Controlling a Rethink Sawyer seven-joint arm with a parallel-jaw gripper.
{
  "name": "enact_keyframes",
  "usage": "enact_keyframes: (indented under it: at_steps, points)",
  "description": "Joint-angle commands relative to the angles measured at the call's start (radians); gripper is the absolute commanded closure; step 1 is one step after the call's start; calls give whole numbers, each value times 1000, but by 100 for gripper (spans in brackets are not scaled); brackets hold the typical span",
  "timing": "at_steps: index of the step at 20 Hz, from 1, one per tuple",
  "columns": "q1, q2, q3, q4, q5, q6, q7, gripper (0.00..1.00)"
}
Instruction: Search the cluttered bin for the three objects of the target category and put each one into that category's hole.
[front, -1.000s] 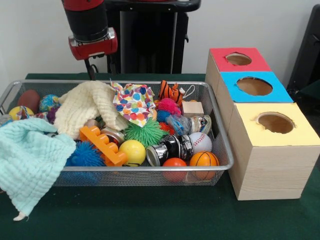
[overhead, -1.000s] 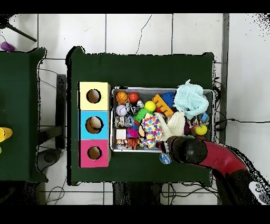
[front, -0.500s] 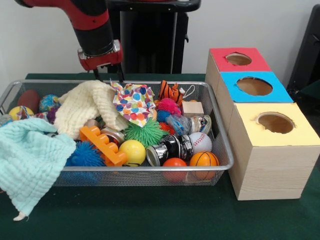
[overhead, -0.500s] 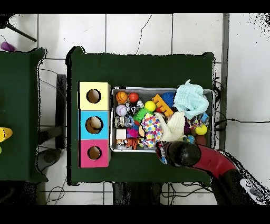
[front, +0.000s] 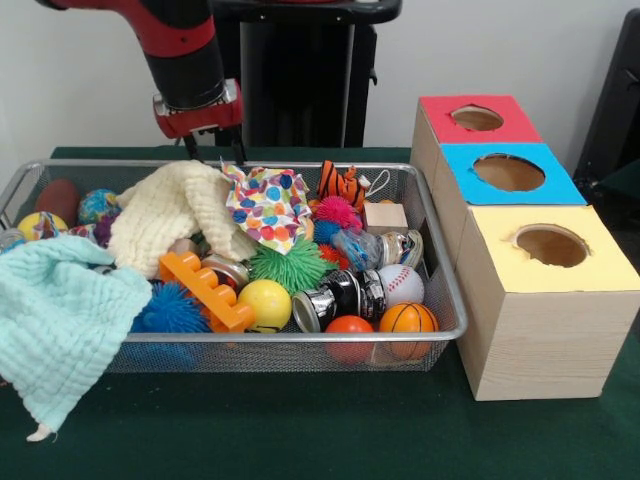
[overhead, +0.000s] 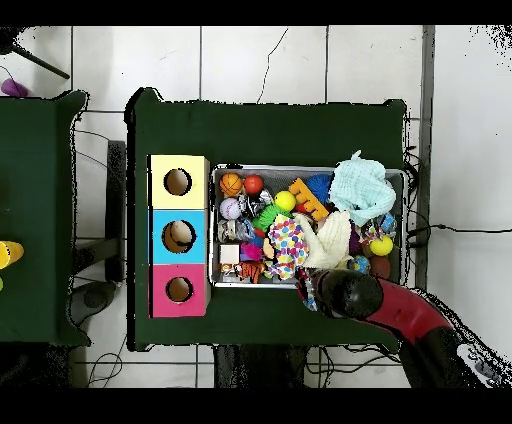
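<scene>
The cluttered bin (front: 300, 337), a silver wire-mesh basket, holds cloths, balls, cans and toys; it also shows in the overhead view (overhead: 310, 167). My gripper (front: 213, 150) hangs open and empty just above the bin's far rim, behind the cream cloth (front: 175, 210) and the polka-dot cloth (front: 268, 205). Three wooden boxes with round holes stand beside the bin: red (front: 478, 120), blue (front: 510, 172) and yellow (front: 550, 245). Near the front rim lie a baseball (front: 400, 285), a basketball (front: 408, 320), an orange ball (front: 349, 330) and a yellow ball (front: 265, 303).
A mint cloth (front: 60, 320) hangs over the bin's front left corner. An orange brick (front: 205, 290), a green spiky ball (front: 290, 265), a can (front: 340, 297), a tiger toy (front: 342, 183) and a wooden cube (front: 385, 216) lie in the bin. The red arm (overhead: 400, 310) reaches over the table edge.
The gripper has come down and shifted right in the front view, to the bin's far rim. Over the last half second it has barely moved. Nothing in the bin has moved.
</scene>
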Motion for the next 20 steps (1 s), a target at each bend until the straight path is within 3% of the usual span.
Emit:
enact_keyframes:
  at_steps: [1, 7, 11, 15, 20]
  points:
    - [-1, 24, -42, 29, 36, -46, 220, 0]
    - [58, -129, -85, 11, 55, 129, 180, 0]
    - [38, -92, -96, 26, 56, 120, 168, 0]
    - [-5, -45, -90, 61, 51, 42, 163, 0]
    - [-43, -48, -103, 112, 39, -20, 167, 0]
